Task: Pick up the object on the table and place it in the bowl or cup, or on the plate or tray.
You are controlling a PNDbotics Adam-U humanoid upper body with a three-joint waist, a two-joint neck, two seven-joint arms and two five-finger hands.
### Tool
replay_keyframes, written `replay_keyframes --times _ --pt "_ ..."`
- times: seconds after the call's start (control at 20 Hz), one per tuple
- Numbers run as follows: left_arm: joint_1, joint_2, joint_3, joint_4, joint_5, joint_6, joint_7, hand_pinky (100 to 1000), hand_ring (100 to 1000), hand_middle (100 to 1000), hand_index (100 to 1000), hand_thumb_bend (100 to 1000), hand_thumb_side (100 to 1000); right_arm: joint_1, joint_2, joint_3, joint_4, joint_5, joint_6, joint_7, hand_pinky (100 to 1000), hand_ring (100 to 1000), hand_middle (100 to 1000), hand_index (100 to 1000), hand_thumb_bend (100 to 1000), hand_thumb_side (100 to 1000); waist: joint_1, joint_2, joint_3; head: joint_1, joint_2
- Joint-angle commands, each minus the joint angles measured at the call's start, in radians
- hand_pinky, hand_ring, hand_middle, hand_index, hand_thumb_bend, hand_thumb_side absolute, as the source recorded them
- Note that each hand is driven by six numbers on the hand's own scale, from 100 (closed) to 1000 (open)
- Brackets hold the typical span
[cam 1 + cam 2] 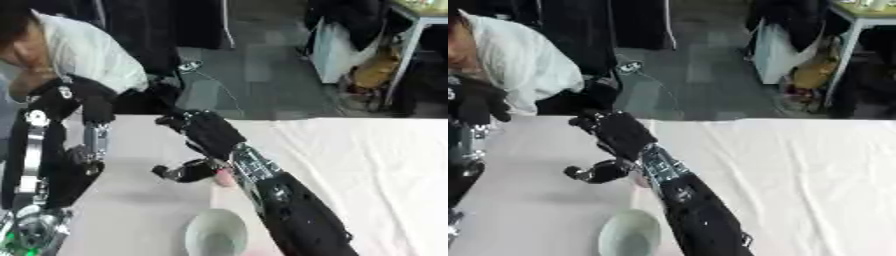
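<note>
A small pink object (226, 177) shows just under my right hand (210, 134), at the base of the thumb (178, 172). The hand is over the middle of the table with its back towards me. Its fingers are curled downward and the thumb is stretched out to the left. A shadow lies on the table below the hand. A pale green bowl (216, 233) stands at the near edge, directly below the hand in the picture. My left hand (80, 97) is raised at the far left, dark and hard to make out.
The table has a bare pinkish top (131, 210) on the left and a white cloth (367, 160) on the right. A person in a white top sits at the far left edge. Bags and a table leg stand on the floor beyond.
</note>
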Motion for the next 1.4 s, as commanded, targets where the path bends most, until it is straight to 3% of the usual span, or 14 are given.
replay_keyframes --times 0.05,0.4,1.0,1.4 --pt "-0.012 0.005 0.003 -0.015 0.003 -0.001 -0.004 526 386 546 625 100 671 -0.037 -0.018 -0.024 0.004 0.011 0.031 -0.017 100 600 767 871 519 601 0.007 -0.012 0.001 0.001 -0.015" --pt "-0.012 0.006 0.004 -0.015 0.003 -0.001 -0.004 527 387 546 625 100 670 -0.046 -0.039 -0.050 0.038 0.028 0.071 -0.025 100 600 768 869 516 610 0.006 -0.012 0.001 0.005 -0.015" --pt "-0.012 0.008 0.005 -0.015 0.003 -0.002 -0.004 528 388 547 624 100 668 -0.024 -0.066 -0.063 0.074 0.032 0.067 -0.011 100 614 775 868 483 655 0.005 -0.014 -0.001 0.010 -0.016" --pt "-0.012 0.009 0.006 -0.015 0.003 -0.003 -0.004 530 387 549 624 100 667 0.001 -0.074 -0.081 0.098 0.030 0.095 -0.005 100 647 786 865 459 679 0.007 -0.009 -0.004 0.013 -0.020"
